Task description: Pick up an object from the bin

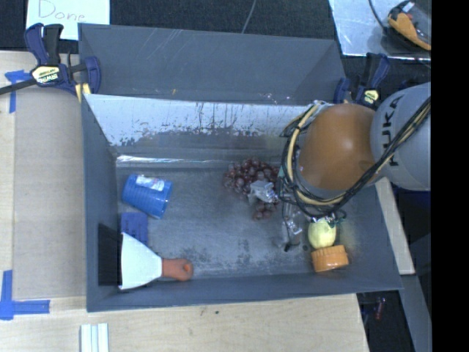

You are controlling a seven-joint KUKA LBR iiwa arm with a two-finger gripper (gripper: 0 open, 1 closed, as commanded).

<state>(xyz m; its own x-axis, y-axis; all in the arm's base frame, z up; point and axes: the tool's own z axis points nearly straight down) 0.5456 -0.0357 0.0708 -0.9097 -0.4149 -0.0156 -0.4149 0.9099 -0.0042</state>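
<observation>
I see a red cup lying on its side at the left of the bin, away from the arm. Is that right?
Not quite: the cup is blue, not red. The camera view shows it lying on its side at the left of the bin, away from the arm.

Six loose things in one grey metal bin (220,72), each kind counted once.
One blue plastic cup (146,194) lying on its side; one flat blue block (134,226); one white wedge-shaped brush with a black edge and an orange-brown handle (141,264); one bunch of dark purple grapes (248,174); one round yellow-green fruit (321,235); one short orange cylinder (329,259).
</observation>
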